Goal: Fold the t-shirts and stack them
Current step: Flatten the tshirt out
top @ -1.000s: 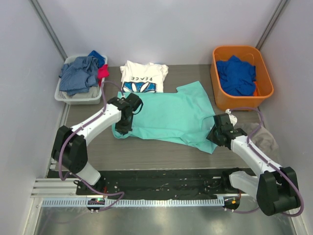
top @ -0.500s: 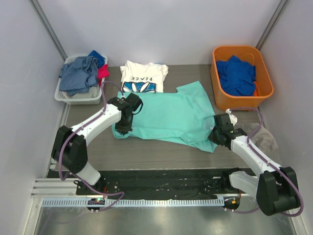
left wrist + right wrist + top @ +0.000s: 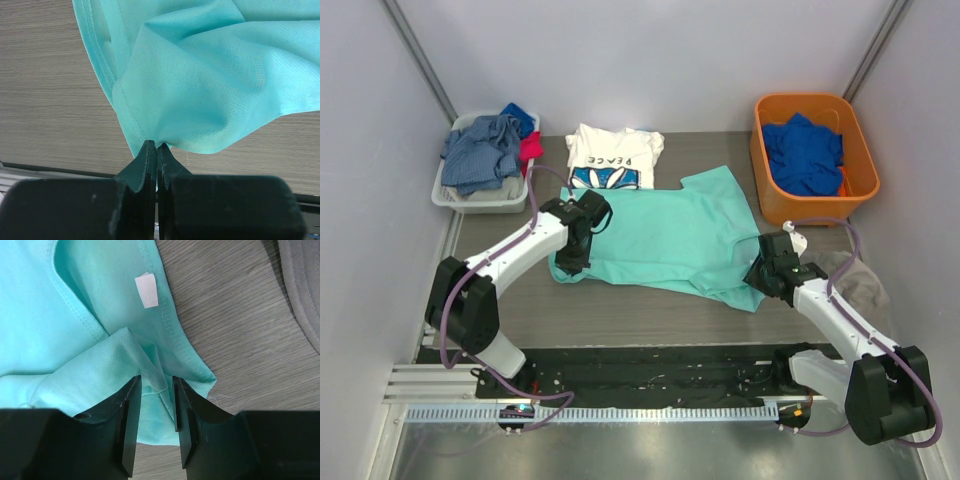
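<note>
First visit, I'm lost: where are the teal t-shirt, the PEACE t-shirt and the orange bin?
teal t-shirt (image 3: 665, 235): top view, middle of its body.
PEACE t-shirt (image 3: 611, 163): top view, its printed front.
orange bin (image 3: 757, 165): top view, its left wall.

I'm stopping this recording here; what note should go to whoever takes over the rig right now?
Left gripper: shut on the mint t-shirt at its near-left corner.
Right gripper: jaws apart around a fold at its near-right edge, not pinching.
The shirt lies spread, unfolded, on the table.
Behind it the white PEACE t-shirt looks folded.
Left to do: fold the mint one, stack both.
</note>
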